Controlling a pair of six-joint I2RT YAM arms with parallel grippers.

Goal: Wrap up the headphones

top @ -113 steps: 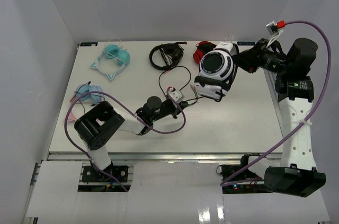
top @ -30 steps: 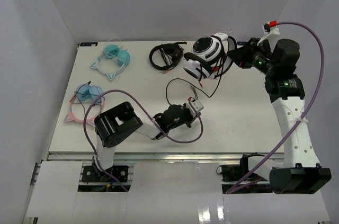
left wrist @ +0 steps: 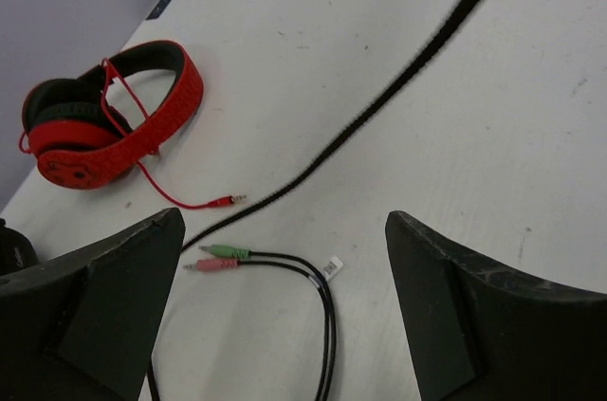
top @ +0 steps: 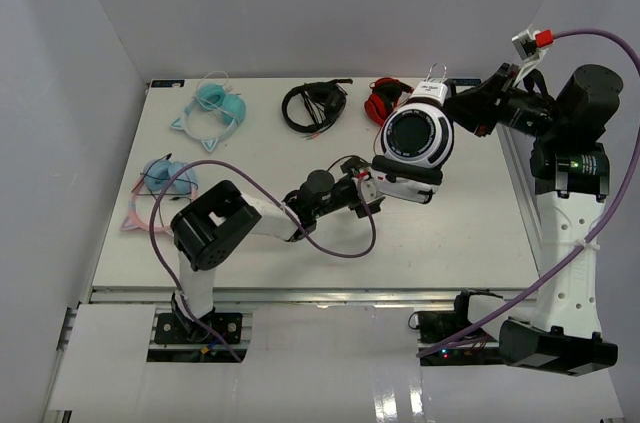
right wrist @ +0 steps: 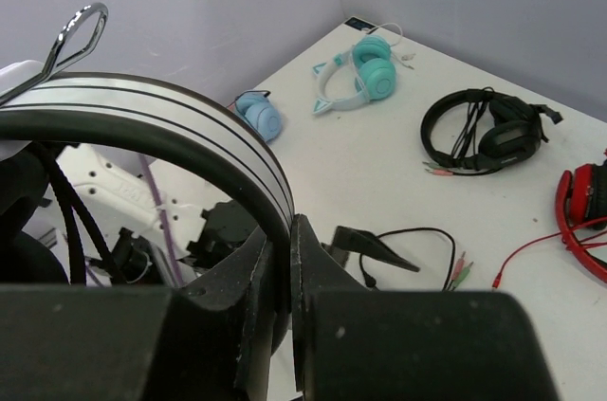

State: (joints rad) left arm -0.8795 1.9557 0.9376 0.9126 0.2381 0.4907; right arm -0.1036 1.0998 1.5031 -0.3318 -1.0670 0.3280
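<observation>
— Surface, entry one?
— White table [top: 250, 243], pale walls on three sides.
— Largest item listed?
— The headphones [top: 418, 138]: white, black cushions, one round white-and-black cup facing up. Location: lifted over the table's right half, hanging from my right gripper [top: 455, 103], whose fingers are pressed together on the white headband [right wrist: 190, 126].
— Next?
— Other sets along the far edge: black headphones [top: 312, 105], red headphones [top: 385, 98] near them, teal cat-ear headphones [top: 210, 108] further left. A blue-and-pink set [top: 160, 183] lies at the left edge.
— And the left side?
— That is my left gripper [top: 370, 188]: low over the table, just beside the lower ear cup [top: 405, 183], fingers [left wrist: 114, 306] spread wide, holding nothing.
— Smaller items?
— Braided black cable [left wrist: 398, 88], crossing the table ahead of those fingers. Thin black lead [left wrist: 322, 325], looping between them and ending in green and pink plugs [left wrist: 223, 257]. Whether it joins the braided cable, I cannot tell.
</observation>
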